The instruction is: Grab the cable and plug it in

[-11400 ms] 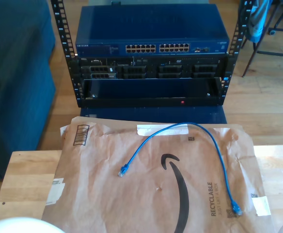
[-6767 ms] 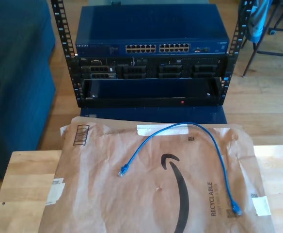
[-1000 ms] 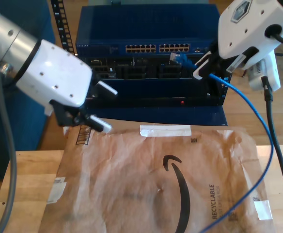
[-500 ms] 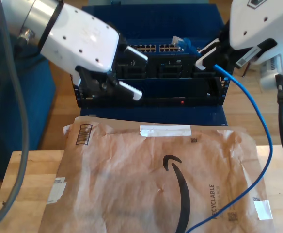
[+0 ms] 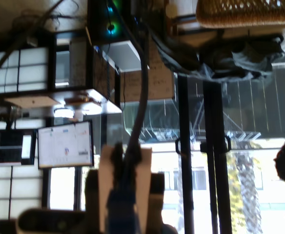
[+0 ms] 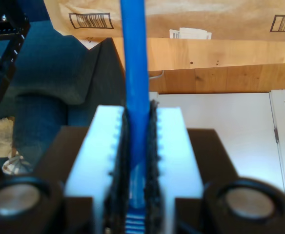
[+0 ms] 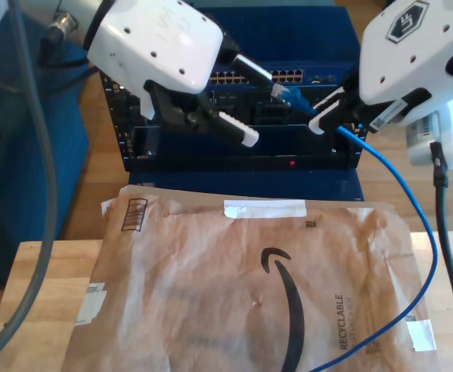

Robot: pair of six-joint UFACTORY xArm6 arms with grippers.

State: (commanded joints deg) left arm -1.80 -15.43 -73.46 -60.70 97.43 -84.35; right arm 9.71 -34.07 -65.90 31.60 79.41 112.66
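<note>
My second tool (image 7: 327, 113) is clamped on the cable (image 7: 413, 209) just behind its plug (image 7: 285, 91), before the far rack (image 7: 242, 159); my first tool (image 7: 246, 103) gapes empty alongside; I judge the plug must be squared to a port, then pushed straight.

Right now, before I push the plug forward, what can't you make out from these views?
- Target port: the sockets on the dark blue rack switch are too small in the exterior view, and a white arm covers part of the row.
- Far end of the thin bright blue ethernet cable: cut off at the exterior view's bottom edge.
- Grip depth: my second end effector hides the cable between its pads.
- First wrist view: fingers dark and blurred, state unclear.
</note>
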